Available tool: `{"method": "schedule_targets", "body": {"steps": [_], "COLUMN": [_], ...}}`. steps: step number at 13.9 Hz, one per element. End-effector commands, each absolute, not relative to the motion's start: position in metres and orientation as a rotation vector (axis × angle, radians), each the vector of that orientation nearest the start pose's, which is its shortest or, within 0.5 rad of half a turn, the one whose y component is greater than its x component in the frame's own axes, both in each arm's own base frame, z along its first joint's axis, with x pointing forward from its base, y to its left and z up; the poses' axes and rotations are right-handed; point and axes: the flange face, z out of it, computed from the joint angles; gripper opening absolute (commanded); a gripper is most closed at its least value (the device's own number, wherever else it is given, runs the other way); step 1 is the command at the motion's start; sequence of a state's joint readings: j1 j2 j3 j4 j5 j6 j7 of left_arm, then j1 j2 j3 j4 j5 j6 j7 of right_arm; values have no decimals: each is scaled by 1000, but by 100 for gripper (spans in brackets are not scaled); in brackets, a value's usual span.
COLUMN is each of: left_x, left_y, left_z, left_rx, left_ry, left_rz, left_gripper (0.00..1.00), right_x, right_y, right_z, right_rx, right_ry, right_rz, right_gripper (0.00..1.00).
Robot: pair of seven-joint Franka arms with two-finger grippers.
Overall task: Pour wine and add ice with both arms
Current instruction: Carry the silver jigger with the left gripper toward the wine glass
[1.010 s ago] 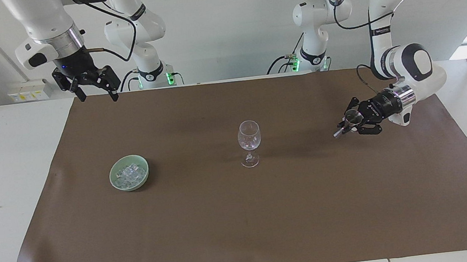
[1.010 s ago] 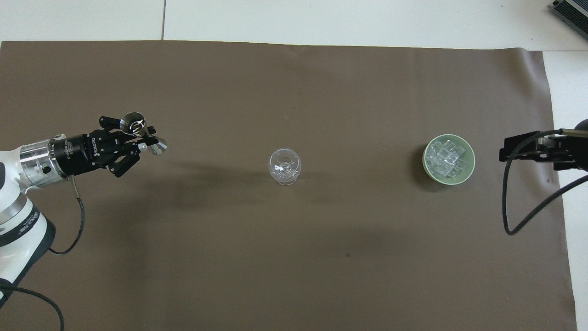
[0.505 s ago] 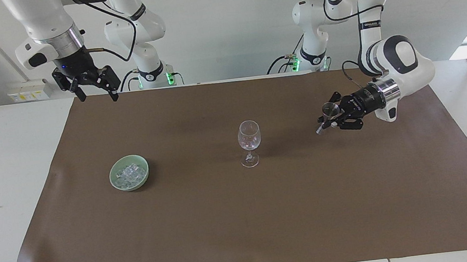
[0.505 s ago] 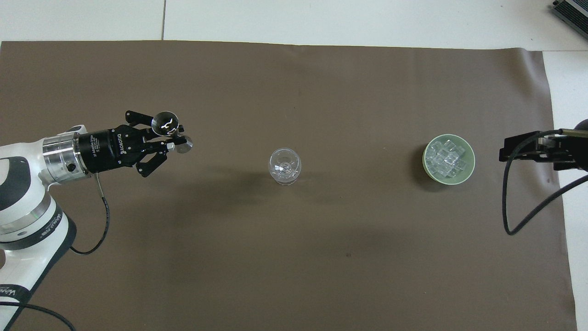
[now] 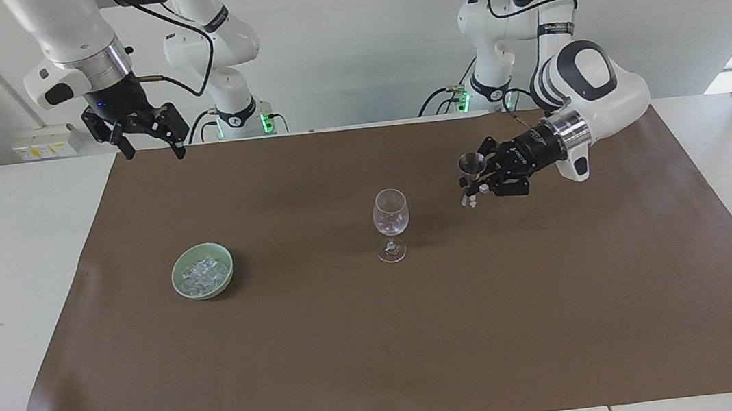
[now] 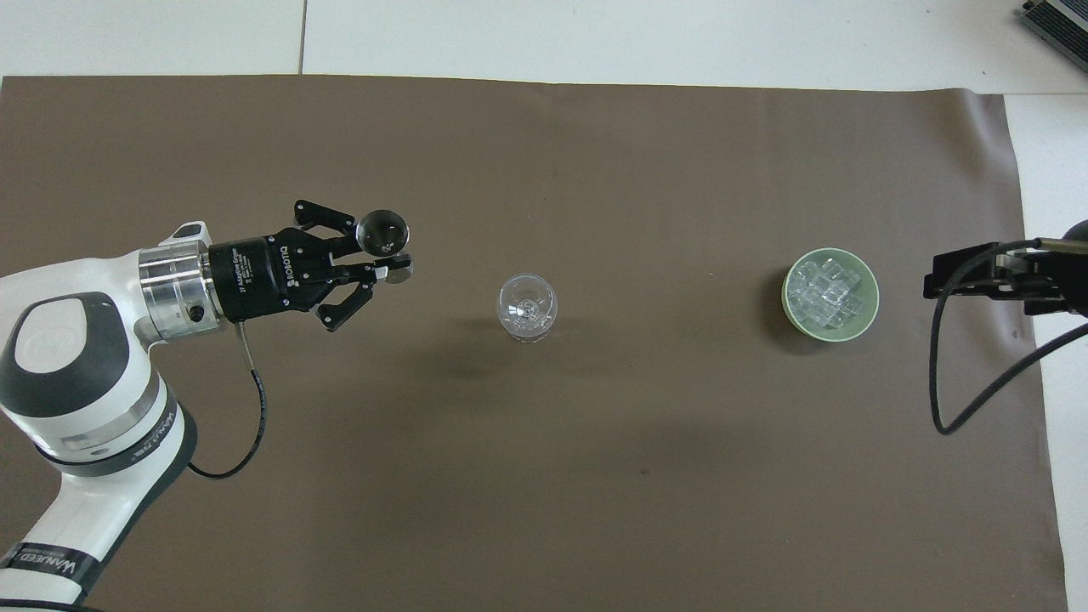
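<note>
The ice lies as a heap of small clear cubes in a pale green bowl on the brown mat. The bowl sits well apart from the wine glass, toward the right arm's end of the table and about level with the glass. The glass stands upright near the middle of the mat, with nothing touching it. It looks empty, though a little liquid in clear glass would be hard to make out.

The left gripper hangs over the mat beside the glass, toward the left arm's end, with its wrist lying nearly level and its fingers pointing past the glass. Its fingertips are pinched onto the narrow waist of a small metal jigger. The jigger's long axis stands close to upright, one cup mouth up well above the height of the glass's rim. Whether it holds any wine cannot be told.

The pour looks like the step in hand. The glass lies ahead of the jigger, off to one side of the line the fingers point. The next move would probably carry the jigger across that short gap and tip its upper cup over the rim.

The right gripper waits high over the mat's edge, its fingers spread wide and holding nothing. It is the arm closer to the ice, so the cubes would likely fall to it.
</note>
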State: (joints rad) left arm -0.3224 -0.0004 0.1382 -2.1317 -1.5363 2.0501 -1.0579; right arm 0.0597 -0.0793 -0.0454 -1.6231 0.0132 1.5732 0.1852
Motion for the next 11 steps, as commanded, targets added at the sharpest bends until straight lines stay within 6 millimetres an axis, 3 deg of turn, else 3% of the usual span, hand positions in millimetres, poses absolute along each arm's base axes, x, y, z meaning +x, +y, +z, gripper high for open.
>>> {"method": "schedule_targets", "body": {"steps": [1,4,11], "left_x": [533,523,519], "left_y": [-177,-212,-220], "left_z": [458,461,468], "left_rx": [1242,1322,1359], "left_ry": [1533,1560,1589], "left_rz": [-874,-756,-680], "left_gripper": [0,0,0], "right_x": [523,523,523], "right_y": [8,8,8], "right_z": [644,644,644], "right_rx": [-3112,-3110,-3112], "right_ry": [236,238,236], "right_rz": [-38,-38,-38], "right_gripper": [100,100,100]}}
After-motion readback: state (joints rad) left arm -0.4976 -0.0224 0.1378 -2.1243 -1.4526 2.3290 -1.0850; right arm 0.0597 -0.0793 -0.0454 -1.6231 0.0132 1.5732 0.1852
